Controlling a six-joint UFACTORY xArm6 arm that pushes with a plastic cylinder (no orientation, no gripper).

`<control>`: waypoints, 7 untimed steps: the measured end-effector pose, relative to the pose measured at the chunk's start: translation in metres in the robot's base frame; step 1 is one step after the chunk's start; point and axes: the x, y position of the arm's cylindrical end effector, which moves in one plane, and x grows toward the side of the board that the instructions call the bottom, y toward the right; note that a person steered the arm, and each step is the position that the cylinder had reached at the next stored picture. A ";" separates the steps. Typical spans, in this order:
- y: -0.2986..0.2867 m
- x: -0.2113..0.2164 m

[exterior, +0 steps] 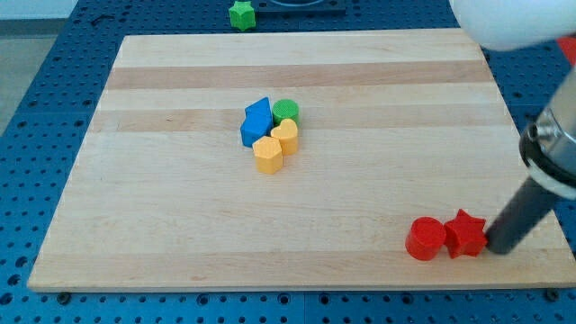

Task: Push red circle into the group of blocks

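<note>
The red circle (425, 239) lies near the view's bottom right of the wooden board (180, 225). A red star (465, 233) touches its right side. My tip (498, 250) is at the star's right edge, touching or almost touching it. The group of blocks sits at the board's middle: a blue block (256, 122), a green circle (286, 111), a yellow heart-like block (285, 137) and a yellow hexagon-like block (268, 154), all packed together. The group is well up and to the left of the red circle.
A green star-like block (241, 14) lies off the board on the blue perforated table at the view's top. The arm's white and dark body (549, 144) fills the view's right edge.
</note>
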 end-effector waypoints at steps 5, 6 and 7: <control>-0.015 0.030; -0.023 0.043; -0.067 0.032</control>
